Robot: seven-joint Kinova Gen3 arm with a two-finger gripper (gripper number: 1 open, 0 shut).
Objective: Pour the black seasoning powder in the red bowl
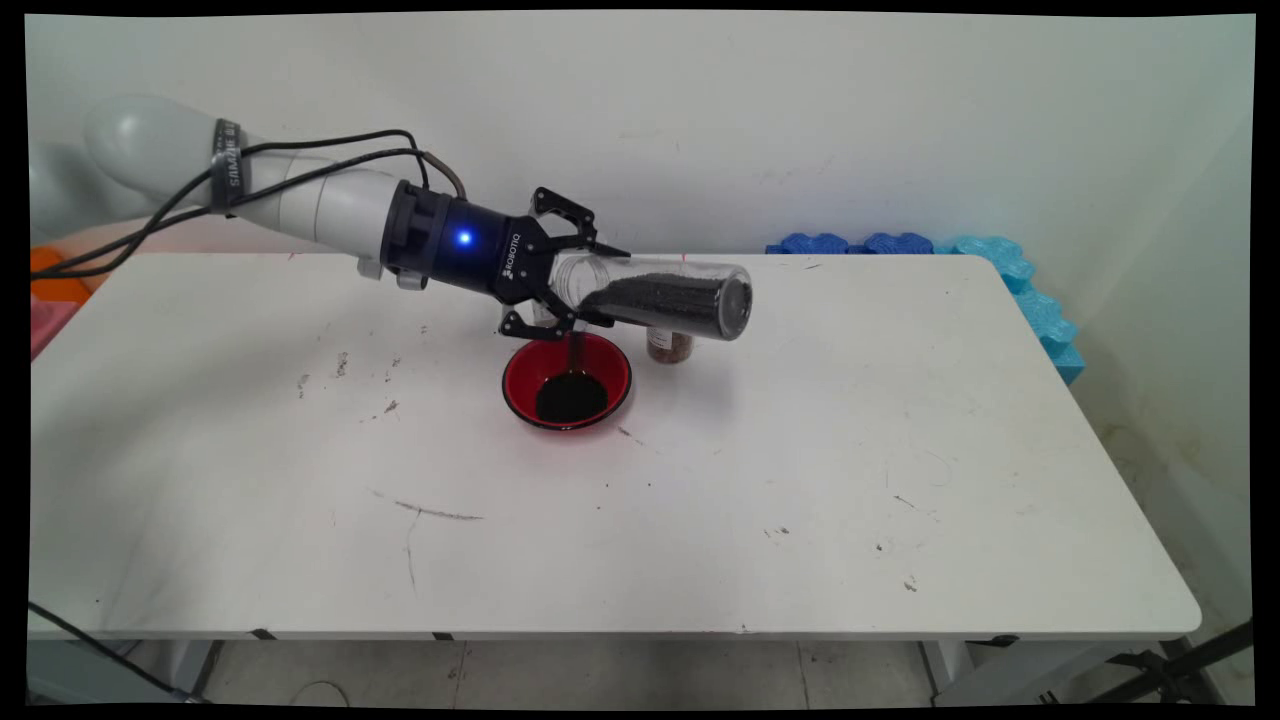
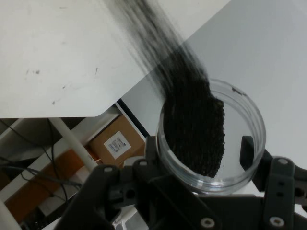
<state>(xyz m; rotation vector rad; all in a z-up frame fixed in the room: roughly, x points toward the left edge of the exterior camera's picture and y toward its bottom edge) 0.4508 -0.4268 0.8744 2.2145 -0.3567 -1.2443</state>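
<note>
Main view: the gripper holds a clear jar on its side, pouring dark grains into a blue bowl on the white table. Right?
Not quite: the bowl is red, as the main view shows. The gripper does hold the clear jar on its side, dark grains falling into it.

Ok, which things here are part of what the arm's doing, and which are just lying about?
In use:
gripper, shut on clear jar
black grains, pouring
red bowl, catching them

Lying about:
small jar with brown contents, behind the bowl
blue foam mats, past the table's far edge
</note>
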